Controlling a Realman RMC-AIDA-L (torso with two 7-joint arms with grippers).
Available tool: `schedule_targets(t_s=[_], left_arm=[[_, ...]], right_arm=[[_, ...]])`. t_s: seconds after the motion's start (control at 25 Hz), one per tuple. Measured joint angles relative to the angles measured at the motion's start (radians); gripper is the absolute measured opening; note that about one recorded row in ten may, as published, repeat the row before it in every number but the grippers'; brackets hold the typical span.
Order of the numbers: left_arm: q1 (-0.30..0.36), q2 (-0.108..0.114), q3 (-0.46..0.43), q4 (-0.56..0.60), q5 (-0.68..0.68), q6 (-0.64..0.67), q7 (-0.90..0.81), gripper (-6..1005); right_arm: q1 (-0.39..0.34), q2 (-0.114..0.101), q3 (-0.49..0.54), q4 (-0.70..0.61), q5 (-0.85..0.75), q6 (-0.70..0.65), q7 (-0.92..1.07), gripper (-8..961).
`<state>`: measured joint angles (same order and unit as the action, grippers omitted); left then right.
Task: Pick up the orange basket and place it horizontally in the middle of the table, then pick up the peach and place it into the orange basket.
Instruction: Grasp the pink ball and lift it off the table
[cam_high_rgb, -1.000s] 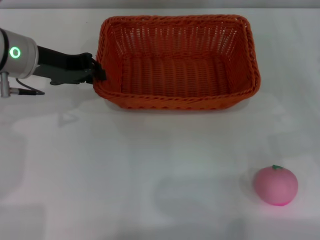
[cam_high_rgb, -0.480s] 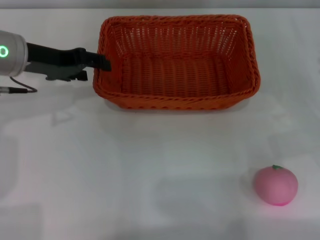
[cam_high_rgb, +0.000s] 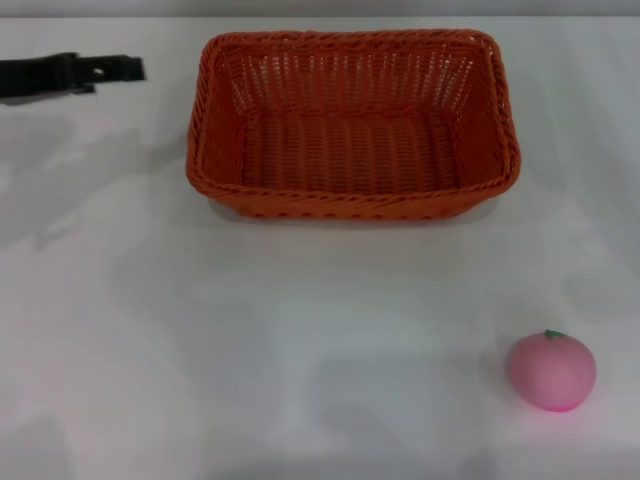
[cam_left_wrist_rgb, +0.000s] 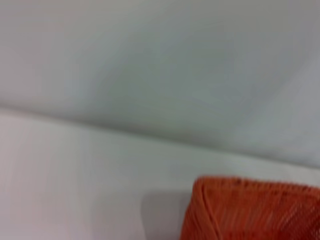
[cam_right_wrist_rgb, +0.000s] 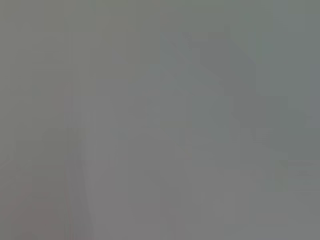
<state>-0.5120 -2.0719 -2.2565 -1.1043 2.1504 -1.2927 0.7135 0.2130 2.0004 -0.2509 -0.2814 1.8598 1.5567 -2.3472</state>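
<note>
The orange basket (cam_high_rgb: 352, 125) lies lengthwise across the far middle of the white table (cam_high_rgb: 250, 340), empty, its long side facing me. One of its corners (cam_left_wrist_rgb: 255, 210) shows in the left wrist view. My left gripper (cam_high_rgb: 125, 70) hovers at the far left, well clear of the basket's left end, open and holding nothing. The pink peach (cam_high_rgb: 552, 371) with its green stem sits alone at the near right of the table. My right gripper appears in no view, and the right wrist view is a blank grey.
Bare white tabletop stretches between the basket and the peach and over the whole near left side. The table's far edge runs just behind the basket.
My left gripper has let go of the basket's left rim and drawn back to the left and away. The basket and the peach have stayed put.
</note>
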Motion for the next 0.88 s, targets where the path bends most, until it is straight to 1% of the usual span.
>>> schedule_targets(t_s=[0.08, 0.12, 0.24, 0.36, 0.4, 0.44, 0.48, 0.6, 0.68, 0.72, 0.88], left_arm=[[0.027, 0.0, -0.04, 0.003, -0.049, 0.004, 0.1, 849], [0.039, 0.0, -0.057, 0.007, -0.075, 0.005, 0.151, 860], [0.081, -0.002, -0.104, 0.031, -0.178, 0.008, 0.316, 859], [0.133, -0.002, -0.117, 0.047, -0.289, 0.007, 0.504, 860], [0.152, -0.003, -0.117, 0.054, -0.328, 0.004, 0.573, 860], [0.167, -0.003, -0.117, 0.062, -0.366, 0.0, 0.634, 860], [0.181, -0.004, -0.117, 0.071, -0.397, -0.004, 0.691, 860], [0.208, -0.005, -0.118, 0.131, -0.496, 0.0, 0.821, 860], [0.215, -0.003, -0.126, 0.179, -0.553, 0.0, 0.905, 860], [0.218, -0.003, -0.136, 0.201, -0.573, -0.001, 0.946, 860], [0.237, -0.005, -0.162, 0.245, -0.624, -0.007, 1.038, 861]], right_arm=[[-0.016, -0.002, -0.002, -0.052, 0.0, -0.002, 0.071, 825], [-0.016, -0.002, -0.002, -0.052, 0.0, -0.002, 0.071, 824], [-0.036, -0.001, -0.009, -0.125, -0.008, -0.004, 0.147, 822], [-0.056, -0.002, -0.01, -0.228, -0.058, -0.007, 0.247, 820], [-0.06, -0.005, -0.01, -0.271, -0.09, -0.013, 0.288, 819], [-0.064, -0.014, -0.01, -0.345, -0.156, -0.034, 0.364, 819], [-0.064, -0.014, -0.01, -0.345, -0.156, -0.034, 0.364, 818], [-0.059, -0.038, -0.01, -0.447, -0.268, -0.052, 0.51, 816], [-0.053, -0.063, -0.018, -0.536, -0.352, -0.032, 0.619, 814], [-0.048, -0.075, -0.028, -0.586, -0.39, -0.019, 0.665, 813], [-0.012, -0.11, -0.069, -0.781, -0.557, 0.035, 0.828, 811]])
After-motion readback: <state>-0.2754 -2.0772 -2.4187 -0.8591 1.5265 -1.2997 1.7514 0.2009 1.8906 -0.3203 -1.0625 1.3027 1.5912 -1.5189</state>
